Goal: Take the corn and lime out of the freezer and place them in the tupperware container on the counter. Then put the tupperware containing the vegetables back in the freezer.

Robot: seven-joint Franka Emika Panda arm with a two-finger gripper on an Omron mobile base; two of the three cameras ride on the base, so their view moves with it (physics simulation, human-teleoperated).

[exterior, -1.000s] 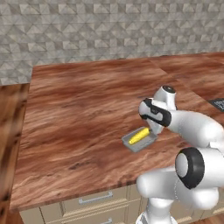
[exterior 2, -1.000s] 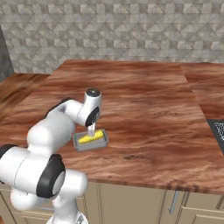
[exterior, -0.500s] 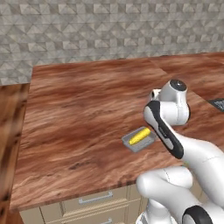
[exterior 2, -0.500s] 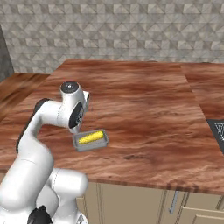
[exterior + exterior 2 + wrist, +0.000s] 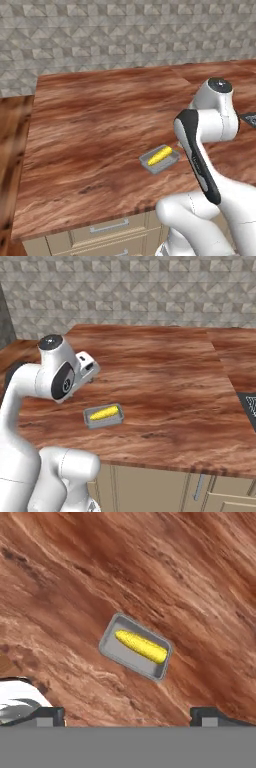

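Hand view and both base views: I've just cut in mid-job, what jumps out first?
The yellow corn lies inside the small grey tupperware container, alone on the broad wood-grain counter near its front edge. The gripper hangs above the container with its jaws wide apart and nothing between them. In the base views the white arm rears up beside the container.

A grey stone-tiled wall (image 5: 125,35) rises behind beige drawers (image 5: 100,232) with silver handles.
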